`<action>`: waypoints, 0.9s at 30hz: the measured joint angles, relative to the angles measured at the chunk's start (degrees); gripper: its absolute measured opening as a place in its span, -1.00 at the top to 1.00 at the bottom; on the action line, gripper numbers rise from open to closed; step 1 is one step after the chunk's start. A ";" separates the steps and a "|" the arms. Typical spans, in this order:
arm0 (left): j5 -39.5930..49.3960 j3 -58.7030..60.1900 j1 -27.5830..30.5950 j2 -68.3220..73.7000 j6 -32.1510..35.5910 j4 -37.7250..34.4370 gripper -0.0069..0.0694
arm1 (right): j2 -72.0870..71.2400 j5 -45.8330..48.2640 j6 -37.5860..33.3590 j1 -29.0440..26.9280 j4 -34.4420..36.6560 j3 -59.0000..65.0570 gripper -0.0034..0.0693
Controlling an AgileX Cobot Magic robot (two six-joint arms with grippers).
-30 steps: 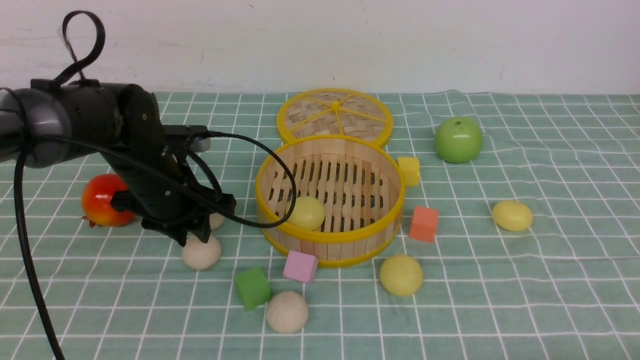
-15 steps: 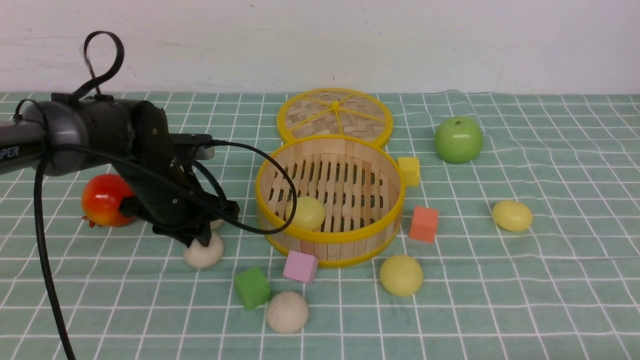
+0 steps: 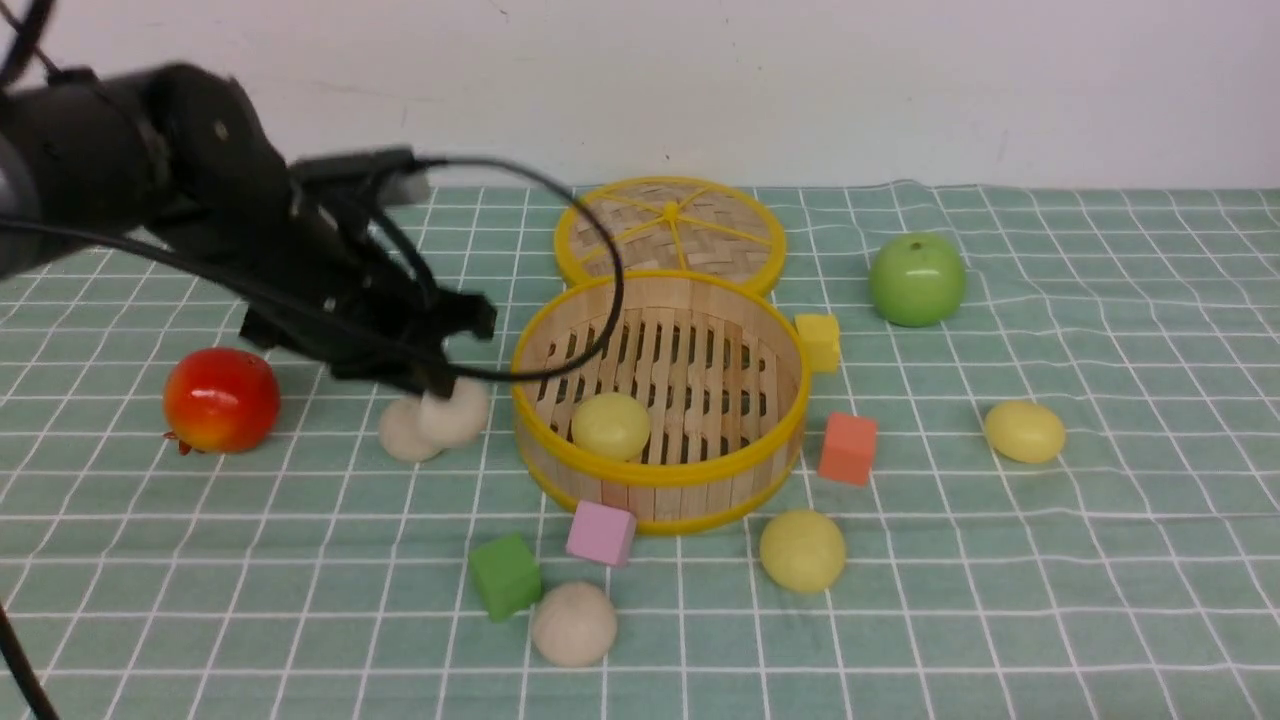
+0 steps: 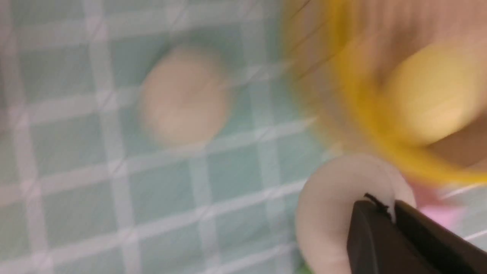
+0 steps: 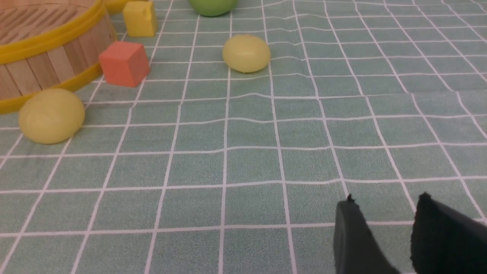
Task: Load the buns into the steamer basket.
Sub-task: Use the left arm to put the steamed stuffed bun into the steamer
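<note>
The steamer basket [image 3: 660, 476] stands mid-table with one pale yellow bun [image 3: 610, 425] on its slatted floor. My left gripper [image 3: 441, 386] is shut on a beige bun [image 3: 458, 413] and holds it well above the cloth, left of the basket wall. In the blurred left wrist view, that bun [image 4: 331, 213] sits at the gripper [image 4: 389, 213]. A second beige bun [image 3: 402, 433] lies beside it. A third beige bun [image 3: 573, 623] lies at the front. Yellow buns lie at the front right [image 3: 802, 549] and right [image 3: 1024, 431]. My right gripper [image 5: 384, 207] is open over bare cloth.
The woven lid [image 3: 670, 232] lies behind the basket. A red fruit [image 3: 220, 400] sits at the left and a green apple [image 3: 917, 280] at the back right. Yellow [image 3: 818, 340], orange [image 3: 848, 448], pink [image 3: 601, 532] and green [image 3: 505, 575] cubes ring the basket.
My left gripper has closed on the beige bun, lifted it off the cloth and carried it up and toward the basket. The arm now sits higher.
</note>
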 joint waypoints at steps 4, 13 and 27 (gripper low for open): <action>-1.55 -3.55 -0.36 2.67 7.71 -8.13 0.84 | 0.00 0.00 0.00 0.00 0.00 0.00 0.25; -4.92 -13.60 -4.09 13.51 9.27 -6.67 0.84 | 0.00 0.00 0.00 0.00 0.00 0.00 0.25; -4.10 -21.38 -4.03 23.19 5.44 0.62 0.78 | 0.00 0.00 0.00 0.00 0.00 0.00 0.25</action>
